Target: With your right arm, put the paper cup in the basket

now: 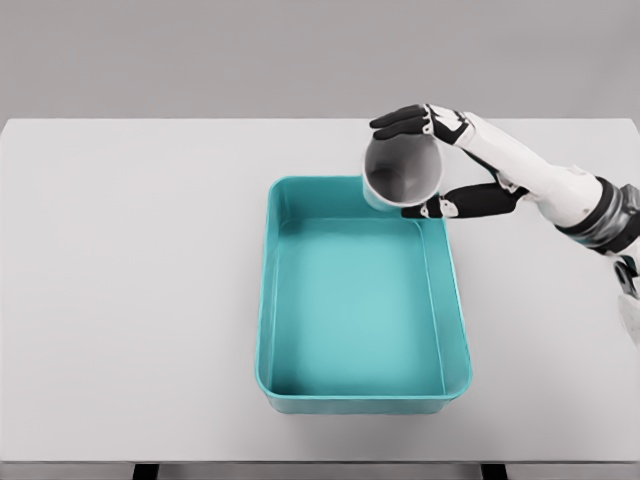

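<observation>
A grey paper cup (402, 170) hangs over the far right corner of the teal basket (272, 290), tilted so its open mouth faces me. My right hand (425, 165) is shut on the cup, with black fingers (398, 122) over its top and the thumb (470, 202) under its lower right side. The right arm comes in from the right edge across the white table (130, 280). Nothing lies inside the basket. The left arm is out of sight.
The rectangular basket stands in the middle of the table, its long side running away from me. Two dark table legs (145, 471) show below the front edge.
</observation>
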`<state>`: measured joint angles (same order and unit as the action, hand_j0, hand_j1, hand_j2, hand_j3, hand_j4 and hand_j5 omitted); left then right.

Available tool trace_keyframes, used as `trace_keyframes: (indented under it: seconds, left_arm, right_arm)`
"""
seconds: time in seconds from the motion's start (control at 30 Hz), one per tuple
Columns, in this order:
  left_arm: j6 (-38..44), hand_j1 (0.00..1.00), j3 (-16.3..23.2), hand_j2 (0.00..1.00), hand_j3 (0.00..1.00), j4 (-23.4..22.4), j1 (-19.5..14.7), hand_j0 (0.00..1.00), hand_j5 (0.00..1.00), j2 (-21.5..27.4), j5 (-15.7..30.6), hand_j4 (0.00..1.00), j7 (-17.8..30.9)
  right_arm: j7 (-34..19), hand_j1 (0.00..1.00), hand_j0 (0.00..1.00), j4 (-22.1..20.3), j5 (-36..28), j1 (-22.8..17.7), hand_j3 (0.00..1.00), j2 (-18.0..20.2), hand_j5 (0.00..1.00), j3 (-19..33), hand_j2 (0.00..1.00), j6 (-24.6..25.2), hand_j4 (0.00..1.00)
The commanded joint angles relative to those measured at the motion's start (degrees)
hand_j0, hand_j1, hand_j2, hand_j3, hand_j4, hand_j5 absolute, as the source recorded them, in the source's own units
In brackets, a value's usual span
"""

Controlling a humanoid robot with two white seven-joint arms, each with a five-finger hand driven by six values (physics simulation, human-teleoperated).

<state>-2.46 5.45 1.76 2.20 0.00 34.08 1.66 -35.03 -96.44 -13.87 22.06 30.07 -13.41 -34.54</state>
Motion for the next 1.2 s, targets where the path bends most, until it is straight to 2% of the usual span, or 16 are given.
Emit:
trace_keyframes:
  seconds: [0.0,0.03,0.13,0.53,0.77,0.8,0.87,0.9,1.03,1.1,1.17]
  left_arm:
    - [0.00,1.00,0.00,1.00,1.00,0.00,0.00,1.00,1.00,0.00,0.02,1.00,0.01]
    - [0.00,1.00,0.00,1.00,1.00,0.00,0.00,1.00,1.00,0.00,0.02,1.00,0.01]
    - [0.00,1.00,0.00,1.00,1.00,0.00,0.00,1.00,1.00,0.00,0.02,1.00,0.01]
    - [0.00,1.00,0.00,1.00,1.00,0.00,0.00,1.00,1.00,0.00,-0.07,1.00,0.01]
    - [0.00,1.00,0.00,1.00,1.00,0.00,0.00,1.00,1.00,0.00,0.02,1.00,0.01]
    - [0.00,1.00,0.00,1.00,1.00,0.00,0.00,1.00,1.00,0.00,0.02,1.00,0.01]
    - [0.00,1.00,0.00,1.00,1.00,0.44,0.00,1.00,1.00,0.00,0.11,1.00,0.01]
    - [0.00,1.00,0.00,1.00,1.00,0.53,-0.09,1.00,1.00,0.00,0.11,1.00,0.01]
    - [0.00,1.00,0.09,1.00,1.00,-0.09,0.18,1.00,1.00,0.00,-0.07,1.00,0.01]
    - [0.00,1.00,0.00,1.00,1.00,0.00,0.18,1.00,1.00,0.00,0.02,1.00,0.01]
    - [-0.09,1.00,0.00,1.00,1.00,0.35,-0.17,1.00,1.00,0.00,0.02,1.00,0.19]
  right_arm:
    - [0.03,0.90,0.90,-0.06,-0.28,0.09,0.90,-0.01,0.90,-0.13,0.90,-0.44,0.90]
    - [0.03,0.91,0.91,-0.06,-0.28,0.18,0.91,-0.01,0.91,-0.13,0.91,-0.46,0.91]
    - [0.03,1.00,1.00,-0.24,-0.28,0.18,1.00,0.08,1.00,-0.13,1.00,-0.46,1.00]
    - [0.03,1.00,1.00,-0.41,-0.28,1.85,1.00,0.87,1.00,0.75,1.00,-0.46,1.00]
    - [0.03,1.00,1.00,-0.41,-0.28,1.23,1.00,4.56,1.00,1.45,1.00,-0.46,1.00]
    - [0.03,1.00,1.00,-0.41,-0.28,0.79,1.00,5.96,1.00,1.54,1.00,-0.46,1.00]
    - [0.03,1.00,1.00,-0.41,-0.28,-0.08,1.00,6.05,1.00,0.93,1.00,-0.46,1.00]
    - [0.03,1.00,1.00,-0.41,-0.28,-2.19,1.00,8.07,1.00,0.93,1.00,0.70,1.00]
    - [0.03,1.00,1.00,-0.41,-0.28,-2.55,1.00,14.84,1.00,1.28,1.00,2.72,1.00]
    - [0.03,1.00,1.00,-0.41,-0.28,-2.55,1.00,15.81,1.00,1.45,1.00,3.16,1.00]
    - [0.03,1.00,1.00,-0.41,-0.28,-0.79,1.00,16.95,1.00,0.93,1.00,4.83,1.00]
